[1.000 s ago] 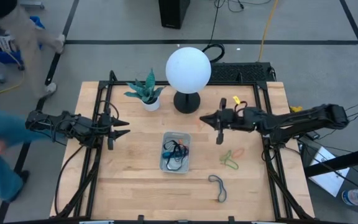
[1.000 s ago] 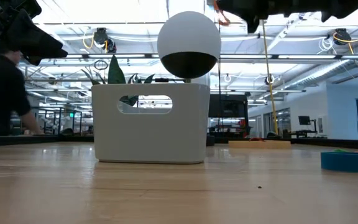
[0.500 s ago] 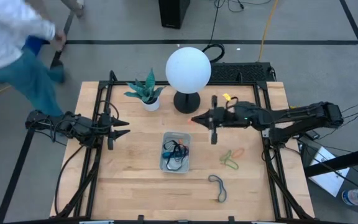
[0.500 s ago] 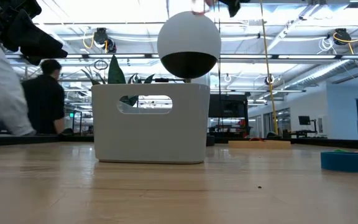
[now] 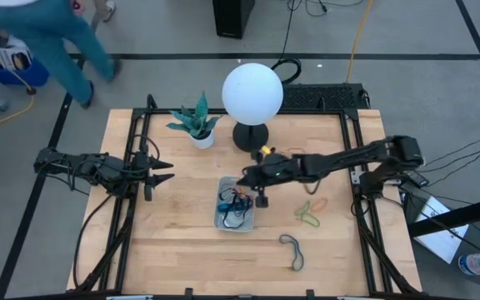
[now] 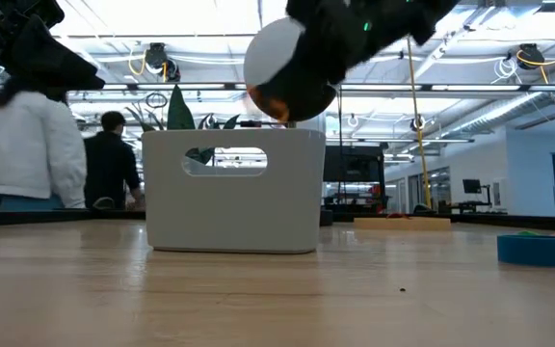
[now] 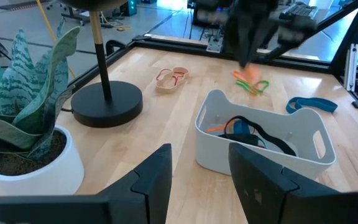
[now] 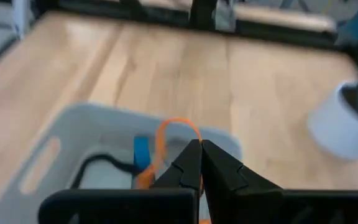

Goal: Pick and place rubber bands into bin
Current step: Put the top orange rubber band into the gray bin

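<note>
The right arm's tool (image 8: 199, 149), fingers pressed together on a thin orange rubber band (image 8: 178, 127), is hanging over the small light-grey plastic bin (image 5: 223, 218), which is already holding black, blue and orange bands (image 7: 248, 129). Green and orange loops (image 5: 309, 210) and a grey-blue loop (image 5: 292, 250) are lying on the wooden counter (image 5: 182, 250), awaiting pickup, while the left tool (image 5: 162, 172) is waiting spread at the counter's left edge.

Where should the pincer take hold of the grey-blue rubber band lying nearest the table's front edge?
Probably at one end of the grey-blue rubber band, coming straight down from above. It lies flat on the table as a long narrow loop, apart from the other bands, so closing across the strands at one end should catch them together.
</note>
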Controlling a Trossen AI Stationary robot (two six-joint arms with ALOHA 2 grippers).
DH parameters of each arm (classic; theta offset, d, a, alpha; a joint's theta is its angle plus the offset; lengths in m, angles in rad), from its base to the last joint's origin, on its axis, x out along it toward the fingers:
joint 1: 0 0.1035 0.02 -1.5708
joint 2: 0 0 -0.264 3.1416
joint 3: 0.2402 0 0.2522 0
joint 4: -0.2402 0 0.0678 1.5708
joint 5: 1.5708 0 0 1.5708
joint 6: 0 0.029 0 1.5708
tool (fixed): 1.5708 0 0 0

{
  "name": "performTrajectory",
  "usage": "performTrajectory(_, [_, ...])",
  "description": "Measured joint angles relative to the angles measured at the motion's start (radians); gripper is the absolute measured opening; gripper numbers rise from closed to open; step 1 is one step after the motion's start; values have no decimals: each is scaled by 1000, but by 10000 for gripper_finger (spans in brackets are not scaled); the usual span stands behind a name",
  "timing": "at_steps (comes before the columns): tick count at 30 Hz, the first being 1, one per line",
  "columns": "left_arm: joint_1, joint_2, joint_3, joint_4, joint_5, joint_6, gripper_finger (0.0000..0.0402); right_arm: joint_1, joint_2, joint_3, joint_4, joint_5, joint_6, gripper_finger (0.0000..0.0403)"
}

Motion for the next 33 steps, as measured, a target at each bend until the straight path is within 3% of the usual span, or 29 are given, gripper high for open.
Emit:
performTrajectory(12, [0,0,0,-1,1,-6,166,10,207,0,8,0,16,0])
performTrajectory(26, [0,0,0,-2,1,0,166,13,202,0,8,1,39,7])
performTrajectory(33, [0,0,0,-3,1,0,166,13,202,0,8,2,8,48])
